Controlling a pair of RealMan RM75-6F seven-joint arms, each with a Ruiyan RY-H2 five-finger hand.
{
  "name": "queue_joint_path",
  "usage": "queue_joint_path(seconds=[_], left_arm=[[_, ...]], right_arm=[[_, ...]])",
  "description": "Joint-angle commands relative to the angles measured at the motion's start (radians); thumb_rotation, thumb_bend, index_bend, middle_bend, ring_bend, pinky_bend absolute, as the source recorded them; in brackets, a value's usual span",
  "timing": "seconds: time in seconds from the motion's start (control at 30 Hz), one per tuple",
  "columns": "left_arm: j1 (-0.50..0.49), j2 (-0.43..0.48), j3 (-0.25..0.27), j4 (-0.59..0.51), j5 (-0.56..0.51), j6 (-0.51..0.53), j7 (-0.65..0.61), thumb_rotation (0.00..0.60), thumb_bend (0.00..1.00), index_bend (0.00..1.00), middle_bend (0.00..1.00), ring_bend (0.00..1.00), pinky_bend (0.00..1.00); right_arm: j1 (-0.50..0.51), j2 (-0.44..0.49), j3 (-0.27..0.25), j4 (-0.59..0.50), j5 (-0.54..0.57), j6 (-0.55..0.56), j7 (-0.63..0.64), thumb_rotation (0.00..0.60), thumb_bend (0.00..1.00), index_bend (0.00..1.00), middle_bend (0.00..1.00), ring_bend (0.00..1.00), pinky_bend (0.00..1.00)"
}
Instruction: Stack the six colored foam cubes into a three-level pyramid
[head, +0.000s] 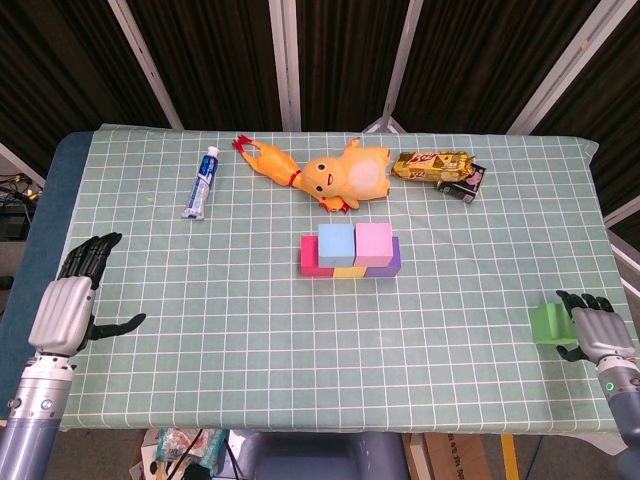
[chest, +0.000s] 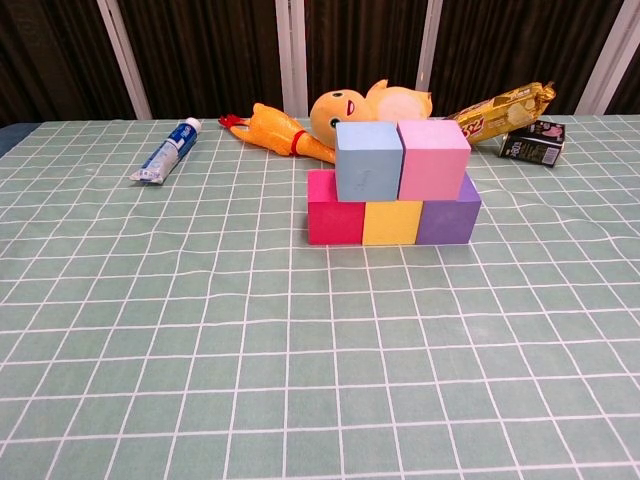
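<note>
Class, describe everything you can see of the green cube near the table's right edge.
The green cube is a pale green foam block with soft-looking, matte faces. It sits at the right edge of the checked tablecloth, far from the five stacked cubes. The right robot hand reaches for it, dark fingers open at its far and near sides. The chest view does not show it.

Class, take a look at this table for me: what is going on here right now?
A two-armed robot is building a foam cube pyramid. Two levels stand mid-table: red cube, yellow cube and purple cube below, blue cube and pink cube on top. The right hand reaches for the green cube at the table's right edge, not yet placed. The left hand is open at the left edge.
</note>
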Motion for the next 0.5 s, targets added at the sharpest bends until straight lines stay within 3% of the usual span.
queue_joint_path(seconds=[0.03,0.2,0.5], left_arm=[[0.002,-0.001,-0.004,0.0,-0.002,-0.004,0.0,0.6,0.13,0.0,0.04,0.0,0.03],[0.008,-0.001,-0.012,0.0,-0.001,-0.008,-0.002,0.6,0.13,0.0,0.04,0.0,0.03],[0.014,-0.002,-0.021,0.002,-0.005,-0.022,0.001,0.6,0.13,0.0,0.04,0.0,0.03]], right_arm=[[0.006,-0.014,-0.006,0.019,-0.004,-0.006,-0.006,0.6,0.31,0.0,0.24,0.11,0.0],[0.015,-0.046,-0.008,0.063,-0.01,-0.006,-0.008,0.6,0.31,0.0,0.34,0.2,0.0],[0.012,-0.018,0.025,0.002,-0.068,0.069,0.034,0.6,0.31,0.0,0.36,0.23,0.0]])
